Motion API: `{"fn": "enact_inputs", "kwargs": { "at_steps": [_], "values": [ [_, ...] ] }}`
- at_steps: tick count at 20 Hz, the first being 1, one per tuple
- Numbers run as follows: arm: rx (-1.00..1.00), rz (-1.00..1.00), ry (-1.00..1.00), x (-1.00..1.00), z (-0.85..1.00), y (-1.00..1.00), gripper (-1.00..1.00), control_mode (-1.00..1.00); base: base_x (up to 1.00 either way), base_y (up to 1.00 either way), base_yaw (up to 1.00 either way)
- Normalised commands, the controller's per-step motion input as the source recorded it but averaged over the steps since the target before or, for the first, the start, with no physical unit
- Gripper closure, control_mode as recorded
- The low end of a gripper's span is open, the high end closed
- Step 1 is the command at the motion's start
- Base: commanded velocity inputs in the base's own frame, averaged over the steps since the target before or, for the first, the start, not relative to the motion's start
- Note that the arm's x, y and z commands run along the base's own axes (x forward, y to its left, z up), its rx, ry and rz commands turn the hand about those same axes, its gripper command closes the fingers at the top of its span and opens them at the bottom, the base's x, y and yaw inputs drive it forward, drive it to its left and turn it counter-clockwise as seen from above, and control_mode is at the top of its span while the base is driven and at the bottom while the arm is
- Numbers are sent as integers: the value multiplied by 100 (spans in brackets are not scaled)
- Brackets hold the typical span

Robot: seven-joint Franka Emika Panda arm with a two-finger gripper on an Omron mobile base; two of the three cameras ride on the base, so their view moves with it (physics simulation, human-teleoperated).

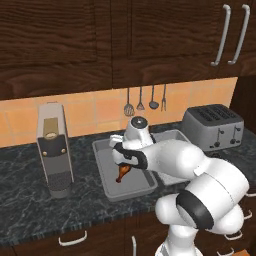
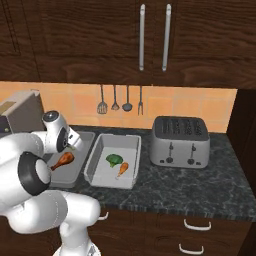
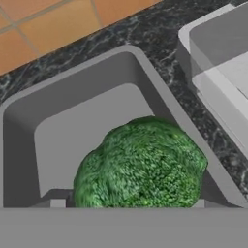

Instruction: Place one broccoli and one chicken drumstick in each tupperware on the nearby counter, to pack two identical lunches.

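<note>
two tupperware trays side by side on the worktop (image 2: pixel 165 192), near the back wall. left tupperware (image 1: pixel 112 187) holds one chicken drumstick (image 1: pixel 122 173) toward its middle; hand view puts a broccoli (image 3: pixel 143 167) above the left tray, between the jaws. right tupperware (image 2: pixel 131 145) holds a second broccoli (image 2: pixel 114 160) with a second chicken drumstick (image 2: pixel 122 169) just in front and to the right of it. toaster (image 2: pixel 180 141) right of the right tray, apart from it. coffee machine (image 1: pixel 54 150) left of the left tray. utensils (image 2: pixel 120 100) hang on the wall behind the trays. cabinets (image 2: pixel 150 35) above, drawers (image 2: pixel 200 235) below the worktop.
</note>
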Motion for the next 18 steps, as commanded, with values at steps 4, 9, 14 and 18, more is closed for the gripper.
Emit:
{"fn": "enact_inputs", "kwargs": {
  "at_steps": [4, 9, 14, 18],
  "values": [
    [1, 0, 0, 0, 27, 1, -100, -100, 0, 0, 0],
    [2, 0, -3, -31, 65, 4, -100, -100, 0, 0, 0],
    [9, 0, -29, -100, 85, -1, -100, -100, 0, 0, 0],
    [9, 0, -54, -100, 99, -27, -100, -100, 0, 0, 0]
  ]
}}
